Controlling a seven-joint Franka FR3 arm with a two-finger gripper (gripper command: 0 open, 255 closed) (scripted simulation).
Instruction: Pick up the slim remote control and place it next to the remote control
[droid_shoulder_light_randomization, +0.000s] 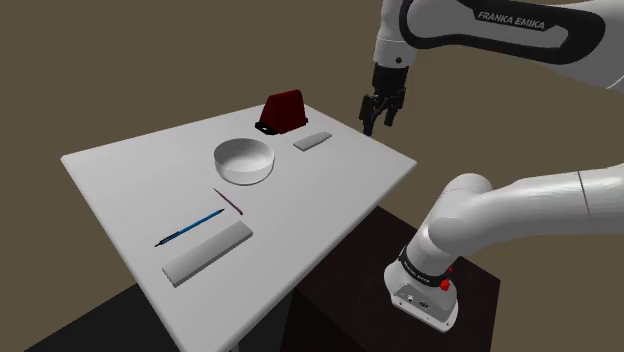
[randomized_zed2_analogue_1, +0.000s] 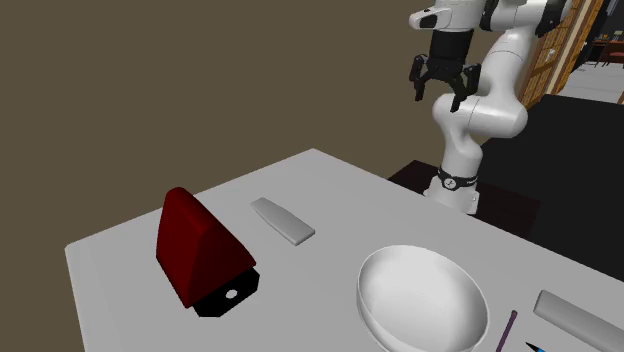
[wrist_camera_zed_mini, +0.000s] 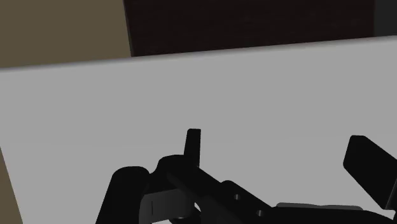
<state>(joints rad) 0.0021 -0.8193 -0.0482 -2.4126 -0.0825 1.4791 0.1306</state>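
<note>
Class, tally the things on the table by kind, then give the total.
Remotes: 2, short remote and long remote
Bowl: 1
Red wedge: 1
Blue pen: 1
Purple stick: 1
Total: 6

Shoulder camera's up high beside the stand (droid_shoulder_light_randomization: 480, 312), looking down over the whole bench (droid_shoulder_light_randomization: 330, 190). Second camera's low and close at the bench's far side, facing back toward the arm (randomized_zed2_analogue_1: 482, 100). Both catch the bowl (droid_shoulder_light_randomization: 243, 160). Wrist camera peers along the claw (wrist_camera_zed_mini: 280, 159), tight on bare bench.
</note>
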